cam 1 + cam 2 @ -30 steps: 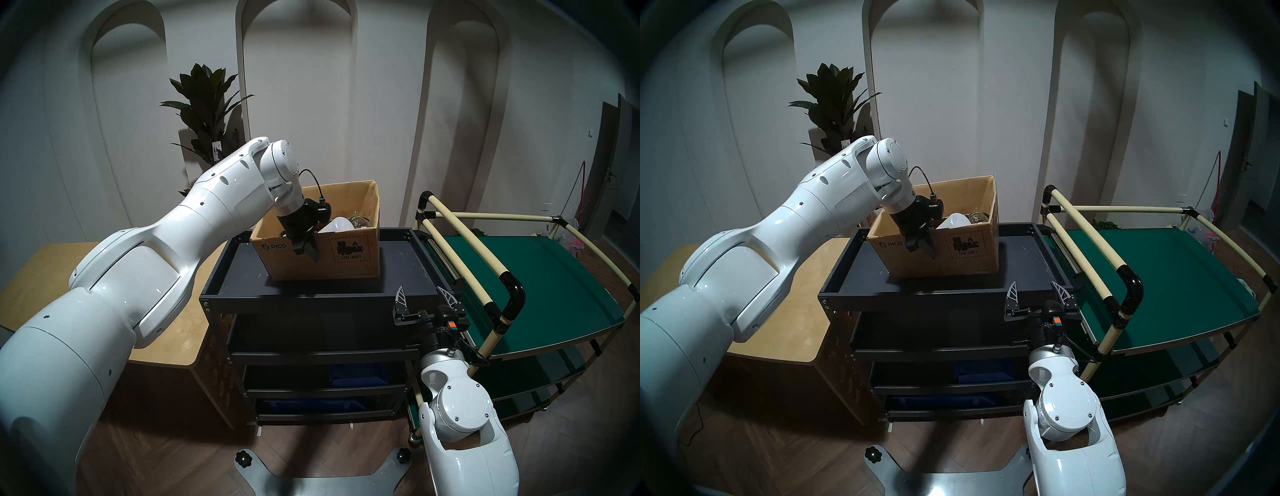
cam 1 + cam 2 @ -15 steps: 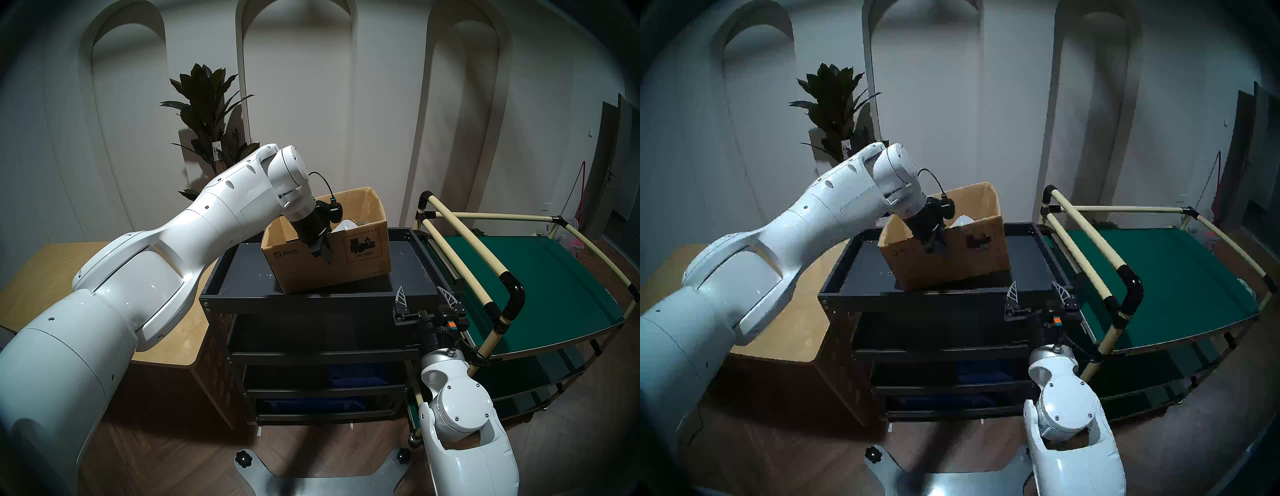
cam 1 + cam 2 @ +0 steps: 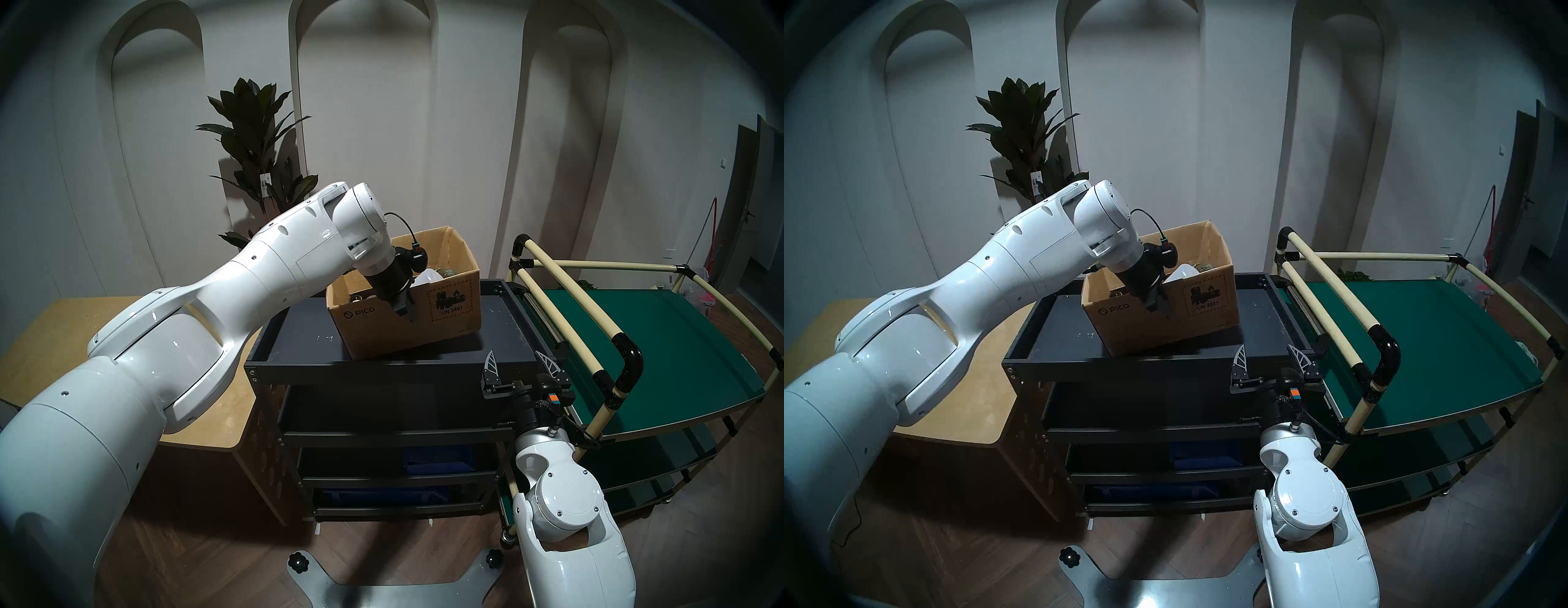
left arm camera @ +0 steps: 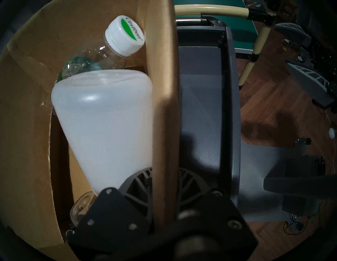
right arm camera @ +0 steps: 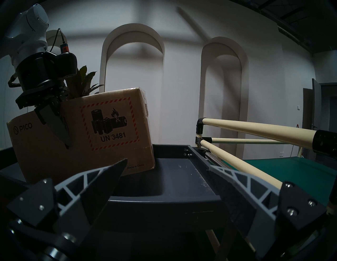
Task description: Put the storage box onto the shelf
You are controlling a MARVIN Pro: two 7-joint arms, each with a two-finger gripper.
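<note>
Right now you have the storage box [image 3: 405,327] on the top tray of the shelf [image 3: 297,339], in the tray's near middle, and it looks tilted, its 3 o'clock end raised. Its long axis runs roughly from 9 to 3 o'clock in the head view, slewed so the printed face looks toward 5 o'clock. Your left gripper [image 3: 406,311] reaches in from 9 o'clock, its fingers pinched tight on the near wall of the box, one finger inside and one outside. Inside you see a white plastic jug [image 4: 104,125] and a clear capped bottle [image 4: 109,49] beyond it. Your right gripper [image 3: 519,365] waits at the tray's 5 o'clock corner, fingers spread wide and holding nothing, apart from the box.
</note>
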